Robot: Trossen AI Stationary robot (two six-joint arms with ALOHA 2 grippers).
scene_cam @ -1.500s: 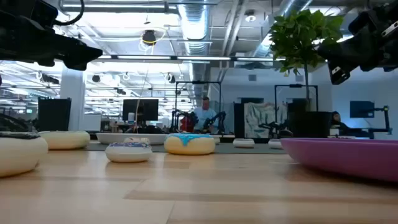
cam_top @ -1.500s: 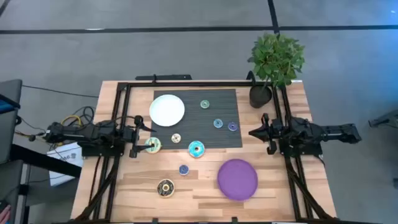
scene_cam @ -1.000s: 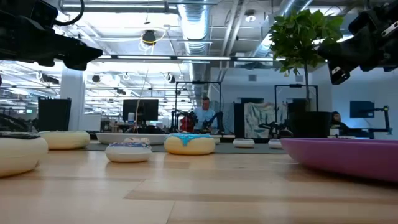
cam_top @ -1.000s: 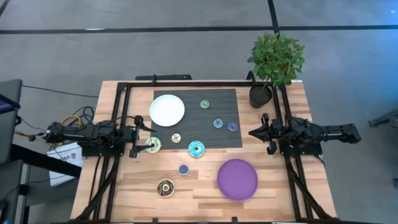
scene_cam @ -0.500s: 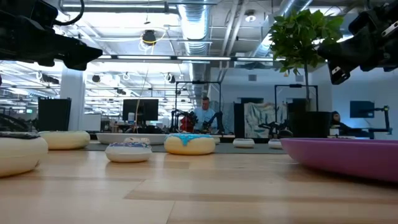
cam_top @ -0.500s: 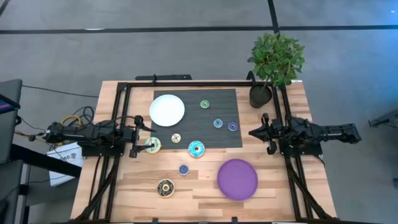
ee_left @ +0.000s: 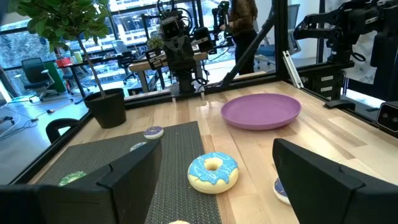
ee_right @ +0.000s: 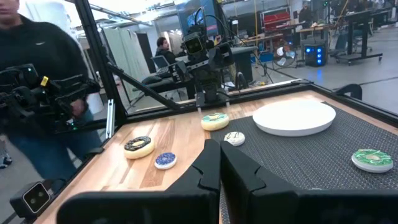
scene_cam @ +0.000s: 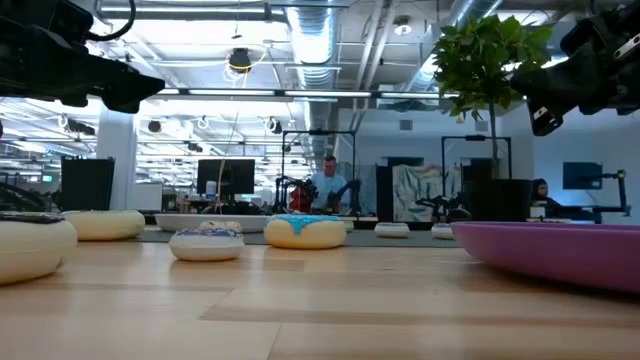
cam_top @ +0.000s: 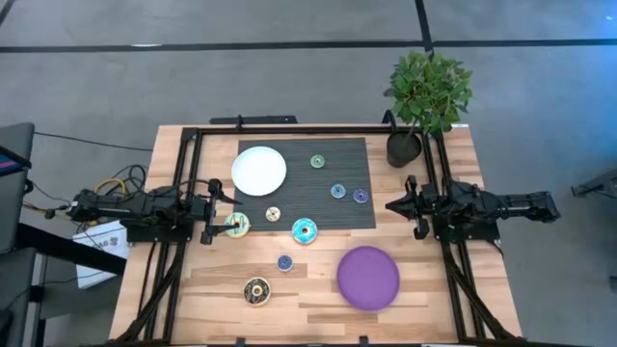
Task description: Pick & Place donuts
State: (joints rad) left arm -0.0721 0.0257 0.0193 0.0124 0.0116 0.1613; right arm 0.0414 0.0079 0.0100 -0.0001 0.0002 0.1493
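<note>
Low view is rough: the purple plate (scene_cam: 560,250) runs off the edge, and so does one donut (scene_cam: 25,250). From the left wrist, a blue donut (ee_left: 281,190) is half hidden behind that arm's fingers (ee_left: 323,180), and the far donuts (ee_left: 153,132) are too small to tell colours.

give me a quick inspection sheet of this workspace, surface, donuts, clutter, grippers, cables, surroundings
surface: wooden table with a dark mat on its far half.
job's things: eight donuts, none on a plate. Green, blue-iced and purple on the mat; cream at its edge; teal half on the mat; small blue and brown on bare wood; one by the left gripper. white plate and purple plate bare.
clutter: potted plant at the far right corner.
grippers: left gripper open at the left edge; right gripper shut at the right edge, fingers holding nothing.
cables: bundle off the left edge.
surroundings: person beyond the table.
</note>
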